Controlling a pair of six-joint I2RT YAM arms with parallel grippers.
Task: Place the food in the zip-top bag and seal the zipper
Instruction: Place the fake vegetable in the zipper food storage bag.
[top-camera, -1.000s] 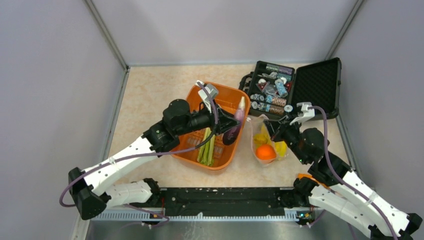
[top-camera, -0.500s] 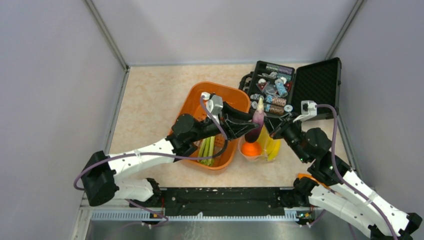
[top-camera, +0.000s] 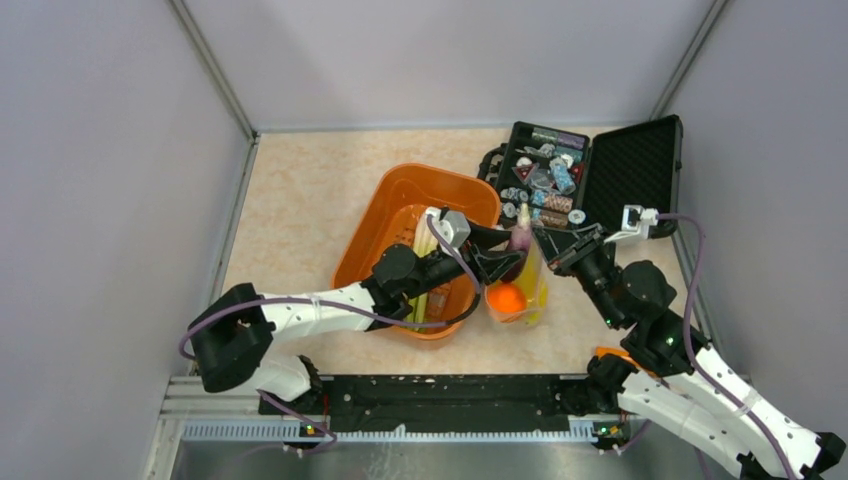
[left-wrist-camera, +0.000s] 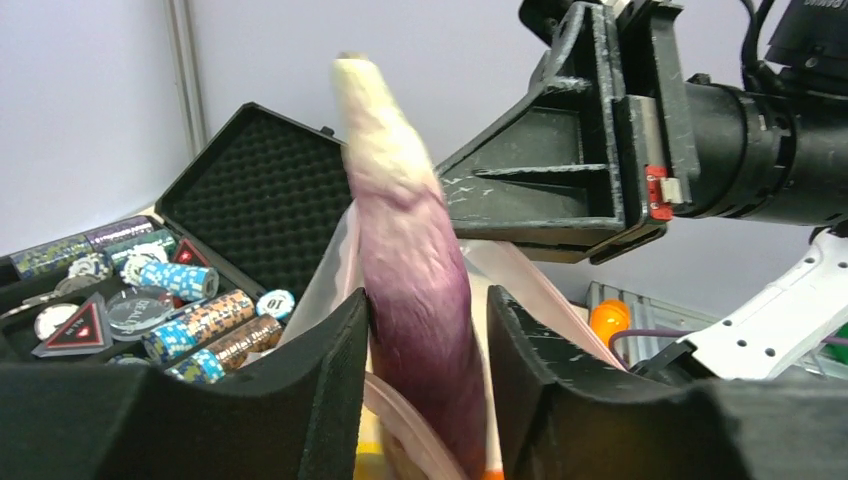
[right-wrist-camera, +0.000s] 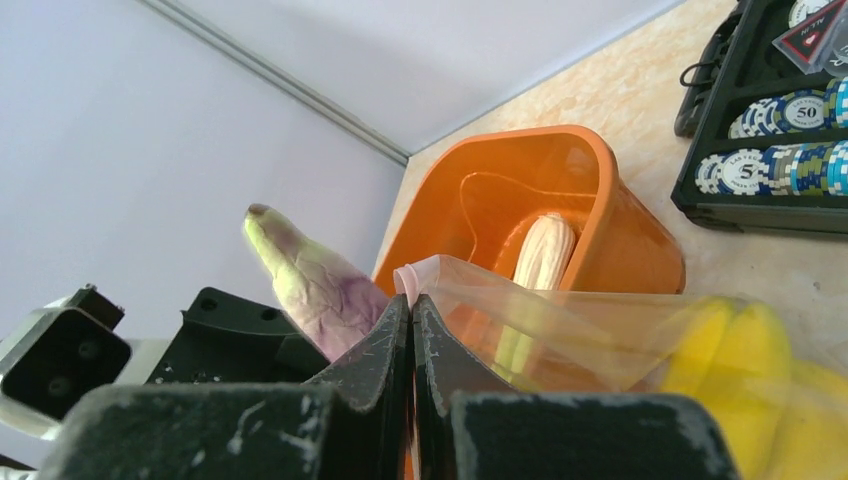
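My left gripper (top-camera: 514, 256) is opening around the dark purple eggplant (top-camera: 521, 238), which stands upright with its pale tip up and its lower end inside the mouth of the clear zip-top bag (top-camera: 522, 292). In the left wrist view the eggplant (left-wrist-camera: 410, 260) sits between my fingers, with the pinkish zipper strip (left-wrist-camera: 402, 415) just in front. My right gripper (right-wrist-camera: 412, 310) is shut on the bag's mouth edge at the zipper (right-wrist-camera: 405, 275) and holds it up. The orange (top-camera: 506, 298) and yellow bananas (top-camera: 541, 285) lie in the bag. A whitish piece (right-wrist-camera: 545, 250) lies in the basket.
The orange slotted basket (top-camera: 400, 215) stands left of the bag, with green stalks (top-camera: 437, 297) partly hidden under my left arm. An open black case (top-camera: 590, 180) of chips and trinkets stands at the back right, close behind the bag.
My left gripper has carried the eggplant right and down from above the basket into the bag's mouth. My right gripper has raised the bag's mouth, and the bag now stands more upright and further left.
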